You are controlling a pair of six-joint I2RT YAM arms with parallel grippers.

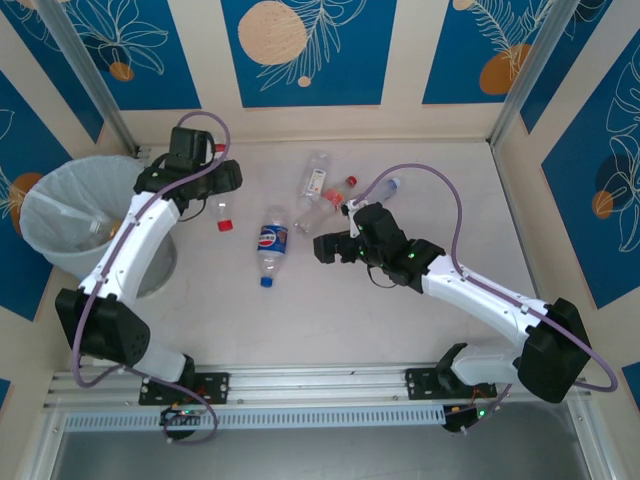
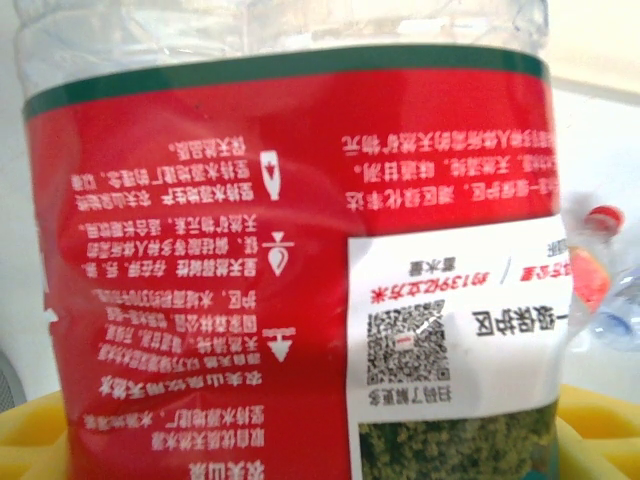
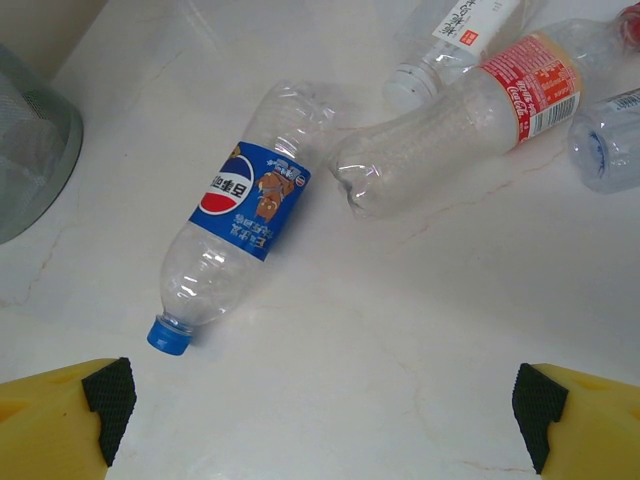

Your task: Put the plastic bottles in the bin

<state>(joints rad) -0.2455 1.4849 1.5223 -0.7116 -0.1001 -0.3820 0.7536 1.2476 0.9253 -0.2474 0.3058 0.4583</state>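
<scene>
Your L gripper (image 1: pixel 222 182) grips the red-label bottle (image 2: pixel 250 280) beside the bin (image 1: pixel 50 245); R gripper (image 3: pixel 322 398) jaws gape wide over the table (image 3: pixel 400 330), near the Pepsi bottle (image 3: pixel 245 205).

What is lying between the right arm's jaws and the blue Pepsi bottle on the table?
Nothing visible. Only bare table lies between the open right jaws and the Pepsi bottle.

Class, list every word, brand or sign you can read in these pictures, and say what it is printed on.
"Coca-Cola": red label on the ribbed bottle.
Pepsi globe with Chinese characters: blue-capped bottle.
Upside-down Chinese print and QR code, too blurred: red-label bottle.
Black characters, too small: white-label bottle.
</scene>
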